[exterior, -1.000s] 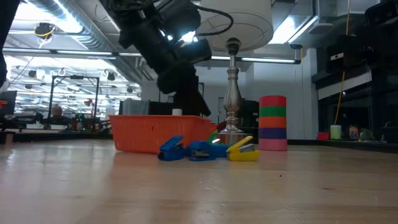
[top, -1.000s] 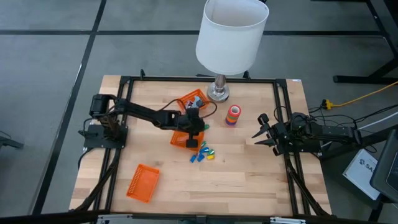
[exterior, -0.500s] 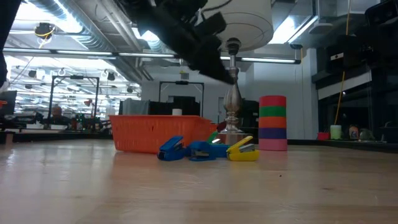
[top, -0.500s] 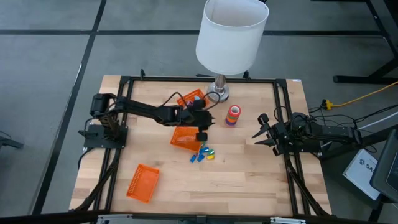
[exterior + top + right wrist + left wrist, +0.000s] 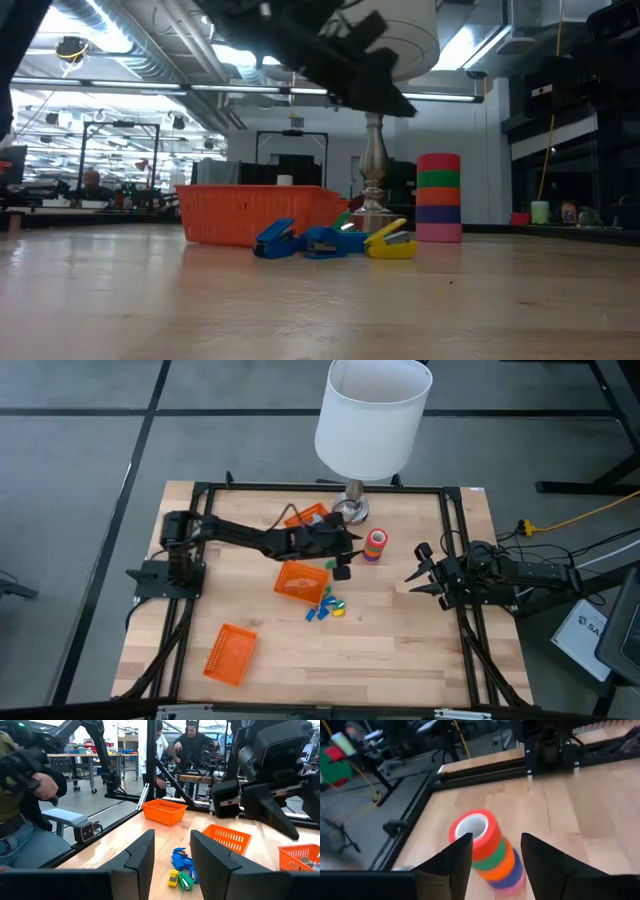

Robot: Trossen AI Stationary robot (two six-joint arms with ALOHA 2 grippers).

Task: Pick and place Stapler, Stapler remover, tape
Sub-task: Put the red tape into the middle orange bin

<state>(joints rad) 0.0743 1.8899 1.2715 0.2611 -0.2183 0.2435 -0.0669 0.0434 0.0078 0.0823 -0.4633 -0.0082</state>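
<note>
I have the left hand (image 5: 343, 556) at frame centre in the high view, fingers partly open and empty, just left of the tape (image 5: 375, 545) stack. The tape stands on the worktop (image 5: 400, 630) near the lamp (image 5: 352, 508) base. The right hand (image 5: 418, 573) waits at right of centre, fingers parted, holding nothing.

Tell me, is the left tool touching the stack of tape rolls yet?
Apart. In the left wrist view the left tool is open and short of the tape stack; the low view shows it well above the stack.
</note>
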